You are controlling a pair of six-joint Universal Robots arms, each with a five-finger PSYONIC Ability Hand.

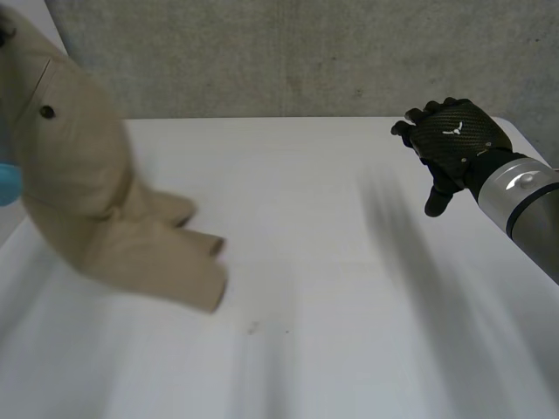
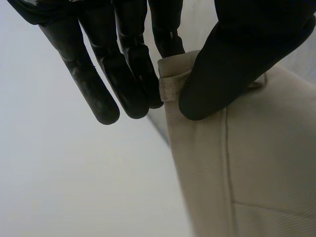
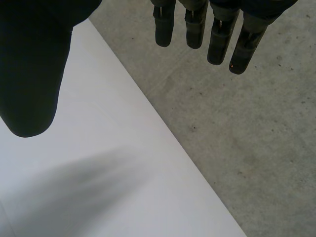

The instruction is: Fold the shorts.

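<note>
- Your left hand [image 2: 232,69] pinches an edge of the beige shorts [image 1: 87,201] between thumb and fingers; they hang over the left side of the white table [image 1: 306,288].
- Your right hand [image 1: 454,140] hovers above the far right corner, fingers relaxed, holding nothing.

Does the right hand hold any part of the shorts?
No, the right hand has straight fingers with nothing between them and the thumb; the left hand pinches the shorts.
</note>
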